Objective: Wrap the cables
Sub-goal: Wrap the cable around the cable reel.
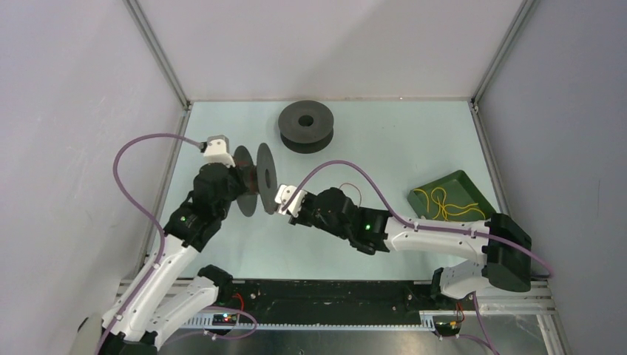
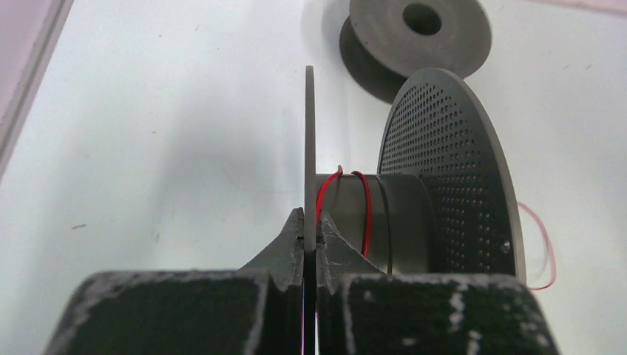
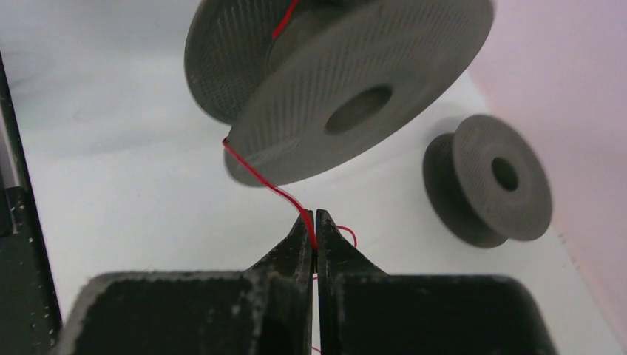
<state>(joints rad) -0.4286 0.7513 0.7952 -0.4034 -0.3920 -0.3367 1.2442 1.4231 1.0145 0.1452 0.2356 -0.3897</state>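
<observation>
Red cable [image 3: 273, 188] is pinched between the closed fingers of the right gripper [image 3: 314, 222]. From the tips it runs up and left to the rim of the held spool [image 3: 355, 96], just ahead. A small slack loop of it shows just right of the tips.

The left gripper [image 2: 310, 231] is clamped on the edge of that spool's near flange, holding the spool on edge. Just right of its fingers, two red turns circle the hub, and a loose loop hangs out past the far, perforated flange. From above, the two grippers face each other with the spool between them.

A second spool [image 1: 305, 126] lies flat beyond the held one, apart from it, ahead and right of both grippers. Yellow cable [image 1: 444, 203] lies bunched in a green tray [image 1: 467, 180], well right of the right gripper, near the table's [image 1: 414, 140] right edge. Bare table lies left of the left gripper up to the wall, and between the right gripper and the tray.
</observation>
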